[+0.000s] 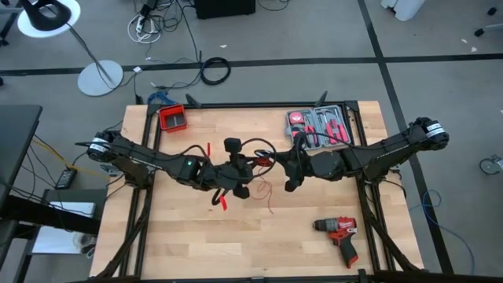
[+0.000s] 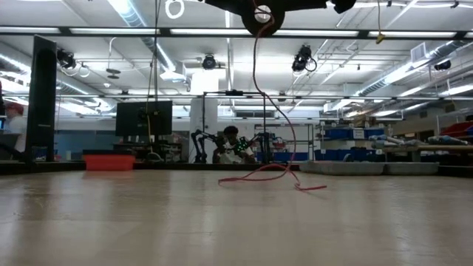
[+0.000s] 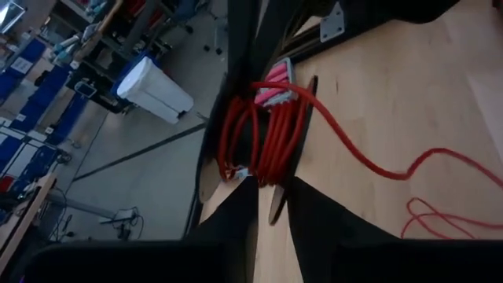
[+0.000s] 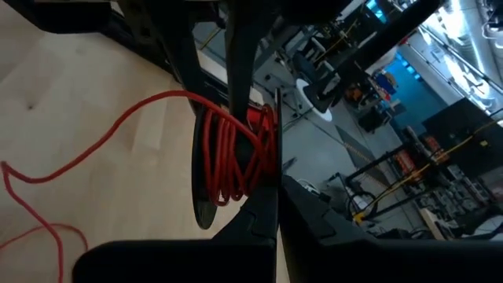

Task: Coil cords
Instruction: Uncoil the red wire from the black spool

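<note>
Both arms meet above the middle of the wooden counter (image 1: 196,244), the left claw (image 1: 236,174) closing on one flange and the right claw (image 1: 292,167) pinching the other flange of a black spool (image 3: 267,134) wound with red cord (image 4: 232,153). Its slack tail (image 2: 270,174) trails on the counter. The cord looks light and limp; the rigid spool rim seems the surest hold.
</note>
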